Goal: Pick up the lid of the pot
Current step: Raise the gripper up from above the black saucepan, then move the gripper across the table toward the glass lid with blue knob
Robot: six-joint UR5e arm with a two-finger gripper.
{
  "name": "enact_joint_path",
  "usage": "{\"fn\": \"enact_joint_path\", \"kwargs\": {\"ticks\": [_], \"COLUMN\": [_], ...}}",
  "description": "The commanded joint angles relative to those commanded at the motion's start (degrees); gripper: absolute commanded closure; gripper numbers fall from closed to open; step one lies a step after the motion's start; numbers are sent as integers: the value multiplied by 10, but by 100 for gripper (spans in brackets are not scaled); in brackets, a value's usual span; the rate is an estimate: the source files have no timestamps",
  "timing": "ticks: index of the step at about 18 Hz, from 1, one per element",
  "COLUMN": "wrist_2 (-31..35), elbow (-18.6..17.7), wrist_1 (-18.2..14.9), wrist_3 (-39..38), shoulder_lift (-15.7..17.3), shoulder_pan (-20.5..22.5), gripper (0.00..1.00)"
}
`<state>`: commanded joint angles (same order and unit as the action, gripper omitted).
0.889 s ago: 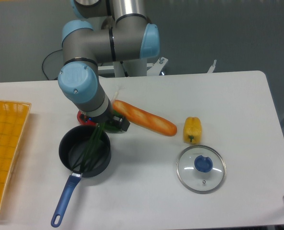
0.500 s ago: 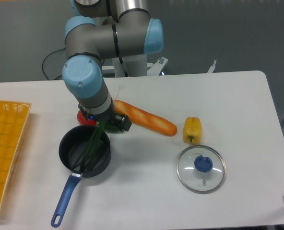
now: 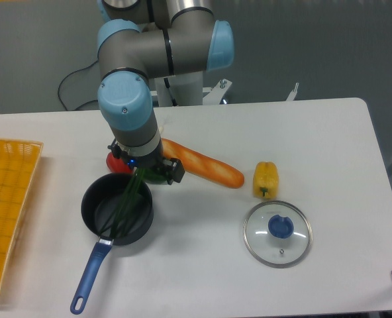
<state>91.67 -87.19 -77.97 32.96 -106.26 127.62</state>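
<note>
The gripper [image 3: 147,164] is over the back edge of the black pan, at the left of the table, its two fingers spread apart with nothing seen held between them. Toward the front right lies the pot lid [image 3: 257,244], a round clear disc with a metal rim and a blue knob [image 3: 280,226] facing up. The gripper is well to the left of the lid and farther back, not touching it. Part of the fingers blends with dark items behind them.
Below the gripper, a black pan [image 3: 143,227] with a blue handle [image 3: 90,278] holds long dark green stalks. Red [image 3: 118,163] and green [image 3: 157,173] items lie behind it. An orange long item [image 3: 209,165] and yellow pepper [image 3: 266,180] lie rightward. A yellow bin [image 3: 4,199] stands left.
The arm and gripper have shifted slightly to the right and turned a little. The lid and the other objects have stayed in place.
</note>
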Motion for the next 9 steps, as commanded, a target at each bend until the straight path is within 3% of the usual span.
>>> {"fn": "enact_joint_path", "kwargs": {"ticks": [5, 9], "wrist_2": [-10, -9], "elbow": [-29, -25], "wrist_1": [98, 102], "wrist_3": [-37, -34], "shoulder_lift": [-1, -1], "shoulder_pan": [4, 22], "gripper": [0, 0]}}
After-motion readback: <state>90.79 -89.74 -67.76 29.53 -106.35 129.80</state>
